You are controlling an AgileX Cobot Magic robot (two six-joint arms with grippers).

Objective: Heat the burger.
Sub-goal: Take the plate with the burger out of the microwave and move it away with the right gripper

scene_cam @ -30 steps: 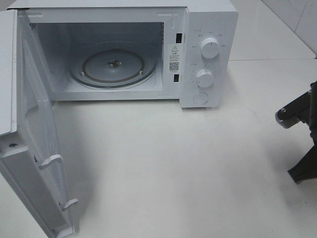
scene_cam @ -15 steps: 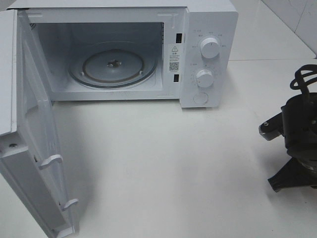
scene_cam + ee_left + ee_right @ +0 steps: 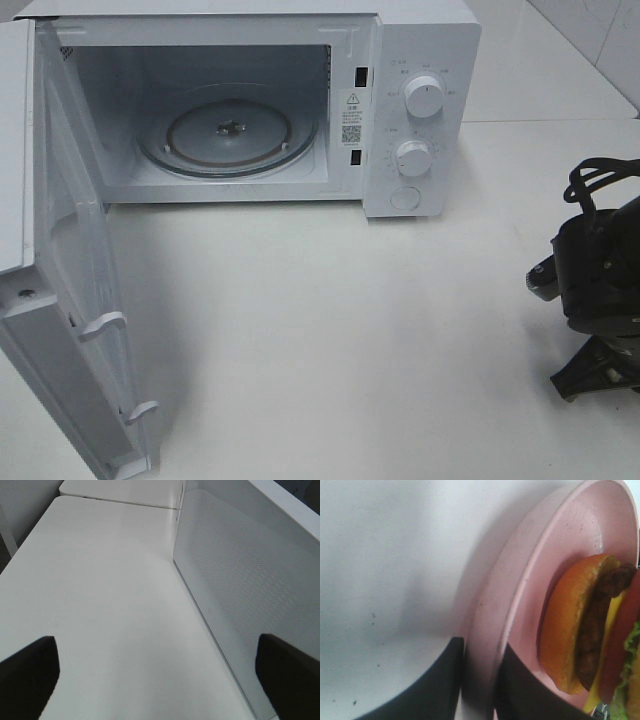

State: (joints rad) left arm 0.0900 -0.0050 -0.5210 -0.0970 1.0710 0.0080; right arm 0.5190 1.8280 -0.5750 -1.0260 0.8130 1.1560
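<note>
White table (image 3: 330, 330), open microwave (image 3: 420, 110), right gripper (image 3: 479, 685) clamping pink plate (image 3: 530, 580) rim, burger (image 3: 580, 625) aboard, left gripper (image 3: 155, 675) wide open, empty.

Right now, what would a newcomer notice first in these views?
The white microwave at the back of the table, its door swung wide open on the left and the glass turntable bare. Then, in the right wrist view, the burger on a pink plate, the right hand straddling the plate's rim.
</note>
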